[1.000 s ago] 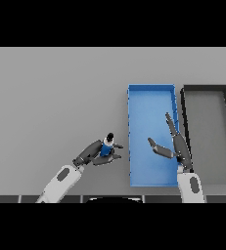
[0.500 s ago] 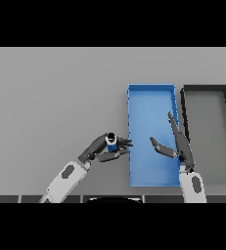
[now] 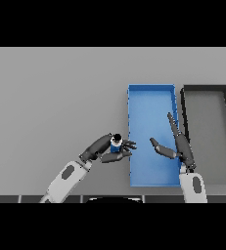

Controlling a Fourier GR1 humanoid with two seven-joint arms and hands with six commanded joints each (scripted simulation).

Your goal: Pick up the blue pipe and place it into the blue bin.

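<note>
Two hands show at our grey table (image 3: 51, 97). Since a moment ago our left hand (image 3: 103, 147) has carried the short blue pipe with its dark open end (image 3: 116, 143) rightward, so it now sits just beside the left wall of the shallow rectangular blue bin (image 3: 151, 88), fingertips reaching over that edge; we judge release is near. Its fingers and thumb curl around the pipe. Our right hand (image 3: 179, 146) hovers over the bin, fingers straight, holding nothing. Farther right lies a dark grey rectangular bin (image 3: 205, 88).
</note>
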